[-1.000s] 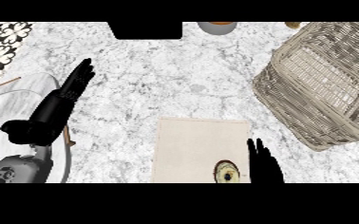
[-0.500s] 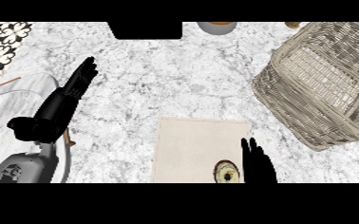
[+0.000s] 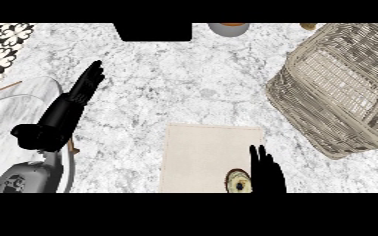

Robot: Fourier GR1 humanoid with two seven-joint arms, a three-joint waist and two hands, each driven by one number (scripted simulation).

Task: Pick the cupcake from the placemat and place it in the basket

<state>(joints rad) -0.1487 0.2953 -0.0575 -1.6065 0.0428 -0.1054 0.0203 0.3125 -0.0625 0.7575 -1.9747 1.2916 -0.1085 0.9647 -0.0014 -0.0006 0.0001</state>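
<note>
The cupcake point(image 3: 238, 182), pale yellow with a dark rim, sits on the beige placemat point(image 3: 201, 152) near its lower right corner, cut by the view's lower edge. My right hand point(image 3: 267, 172) stands just right of the cupcake, fingers straight and pointing up, open, its side close to the cupcake. The wicker basket point(image 3: 334, 87) lies at the right, well above and right of that hand. My left hand point(image 3: 63, 113) rests open at the left, fingers stretched up over the marble counter.
A black object point(image 3: 153, 31) and a grey round bowl point(image 3: 227, 28) sit at the counter's far edge. A patterned item point(image 3: 11, 42) shows at the top left. A grey-white plate point(image 3: 29, 97) lies under the left forearm.
My right hand has moved left along the lower edge onto the placemat, closing in on the cupcake. The left hand has hardly moved.
</note>
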